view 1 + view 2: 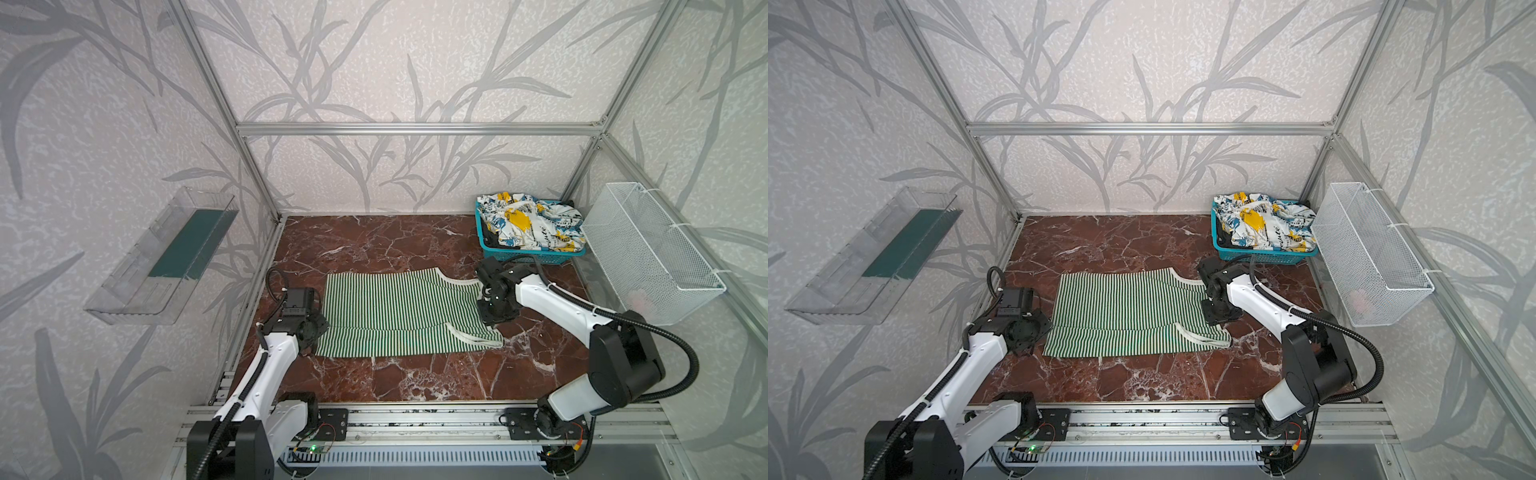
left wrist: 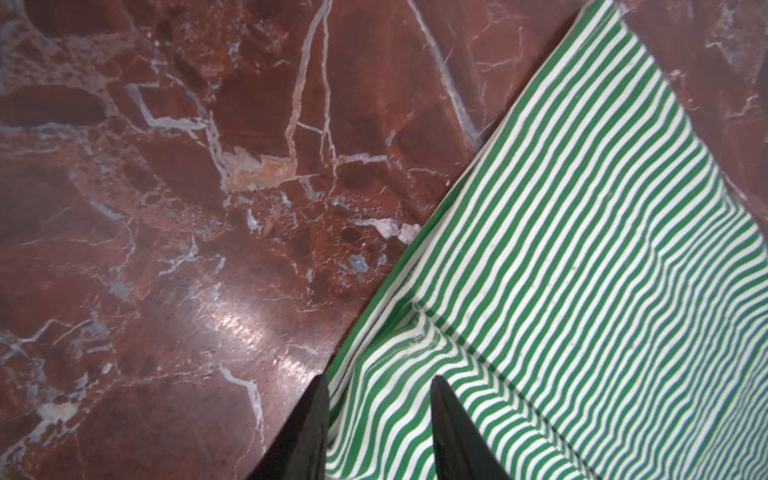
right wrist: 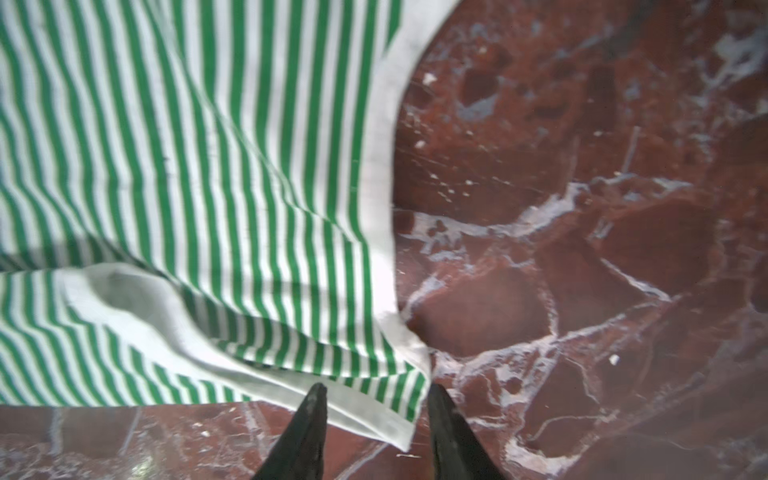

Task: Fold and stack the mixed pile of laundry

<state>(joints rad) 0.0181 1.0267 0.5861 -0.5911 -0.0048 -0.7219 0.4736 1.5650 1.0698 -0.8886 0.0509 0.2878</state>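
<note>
One printed garment [image 1: 536, 224] in the teal basket [image 1: 532, 257] carries cursive lettering, unreadable.

1. Striped garment [image 1: 395, 311]: soft matt cloth, edged with plain white binding.
2. Tabletop [image 1: 374, 245]: smooth, glossy, marble-patterned surface; highlights are reflected.
3. Teal basket [image 1: 528, 257]: moulded plastic lattice.
4. White basket [image 1: 648, 257]: fine wire mesh.
5. Wall tray [image 1: 137, 282]: clear glossy plastic.

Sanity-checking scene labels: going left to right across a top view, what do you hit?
clear wall tray → left pincer → green-striped garment → right pincer → white wire basket. The teal basket is left out because it overlaps the right pincer.
</note>
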